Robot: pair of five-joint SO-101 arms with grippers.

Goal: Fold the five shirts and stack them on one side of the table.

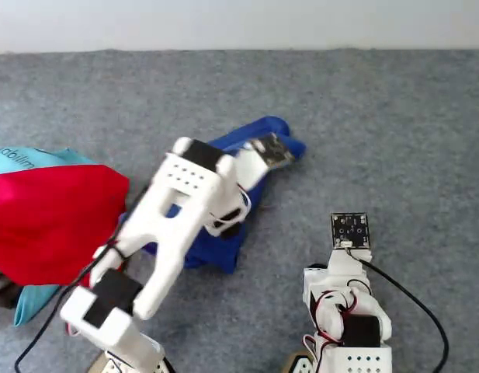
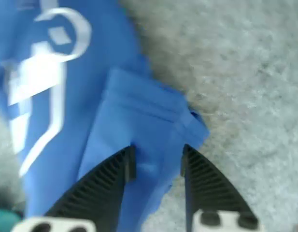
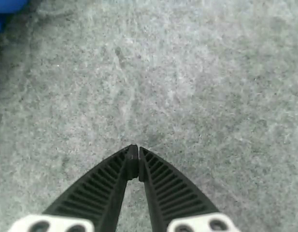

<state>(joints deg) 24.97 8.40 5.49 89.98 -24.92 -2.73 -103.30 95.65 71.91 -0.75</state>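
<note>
High view is showing the blue shirt lying crumpled mid-table, with a red shirt resting on a light blue shirt that is carrying dark lettering. Left wrist view is showing the left end effector standing open astride a fold of the blue shirt, near a white printed emblem. Right wrist view is showing the right end effector pinched shut over the grey table.

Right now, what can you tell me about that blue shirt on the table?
The blue shirt is soft cloth with a white print, lying rumpled and partly folded on the grey table cover beside a red shirt. The left arm leans over it, and its fingers stand open either side of a folded edge, blue cloth between them.
</note>
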